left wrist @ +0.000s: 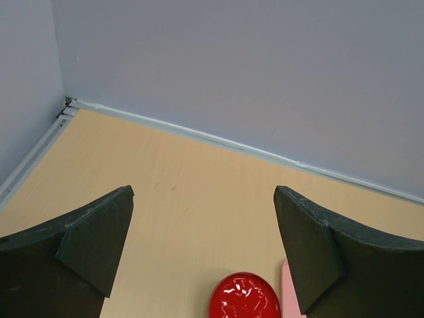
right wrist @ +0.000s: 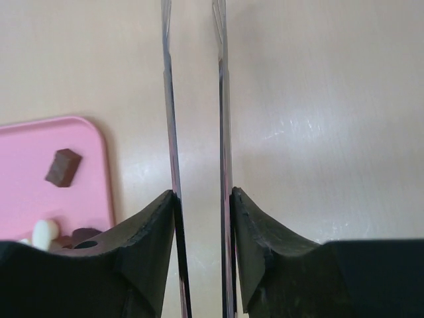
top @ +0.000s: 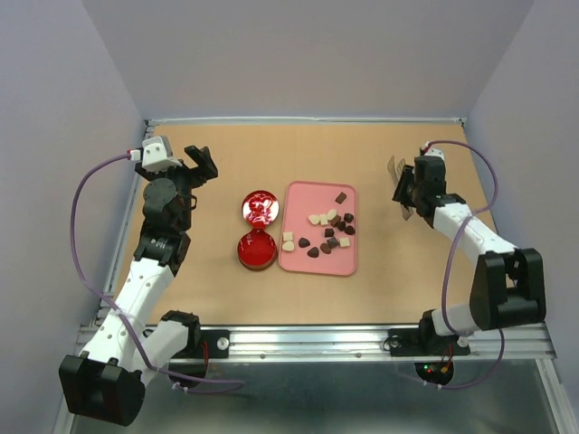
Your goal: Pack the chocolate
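Left gripper (left wrist: pixel 204 195) spread wide, empty; right gripper (right wrist: pixel 202 199) narrow, thin clear edges (right wrist: pixel 170 132) between jaws, grasp unclear.

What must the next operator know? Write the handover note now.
Left gripper: open, empty, left of the red tin halves.
Right gripper: shut on a thin two-blade tool, right of the pink tray.
Chocolates: all loose on the tray; both tin halves look empty.
Done: nothing packed. Left: presumably every chocolate into the tin, then close it.
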Robot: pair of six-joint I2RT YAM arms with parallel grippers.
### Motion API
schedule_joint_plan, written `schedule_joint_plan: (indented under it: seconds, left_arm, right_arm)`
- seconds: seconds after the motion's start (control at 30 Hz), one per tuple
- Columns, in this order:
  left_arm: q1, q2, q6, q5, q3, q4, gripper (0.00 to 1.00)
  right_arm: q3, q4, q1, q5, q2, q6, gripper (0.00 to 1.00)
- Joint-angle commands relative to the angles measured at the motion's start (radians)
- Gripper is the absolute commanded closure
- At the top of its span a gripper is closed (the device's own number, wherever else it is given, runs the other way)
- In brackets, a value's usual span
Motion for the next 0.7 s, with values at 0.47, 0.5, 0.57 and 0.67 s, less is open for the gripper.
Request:
schedule_joint_plan:
  seconds: [0.47, 0.5, 0.57, 0.67]
  left_arm:
    - [-0.008, 0.008, -0.005, -0.007, -0.04, 0.064, 0.01]
    - [-0.008, 0.013, -0.002, -0.008, -0.045, 0.07, 0.01]
    - [-0.008, 0.021, -0.001, -0.007, -0.049, 0.075, 0.01]
    - [-0.009, 0.027, 0.002, -0.007, -0.048, 0.076, 0.01]
  right_arm:
    - [0.088, -0.203, 0.308, -0.011, -0.213, -0.045, 0.61]
    - [0.095, -0.232, 0.323, 0.006, -0.219, -0.045, 0.61]
    - [0.107, -0.259, 0.366, 0.021, -0.223, -0.043, 0.61]
    - [0.121, -0.314, 0.408, 0.05, -0.217, -0.03, 0.61]
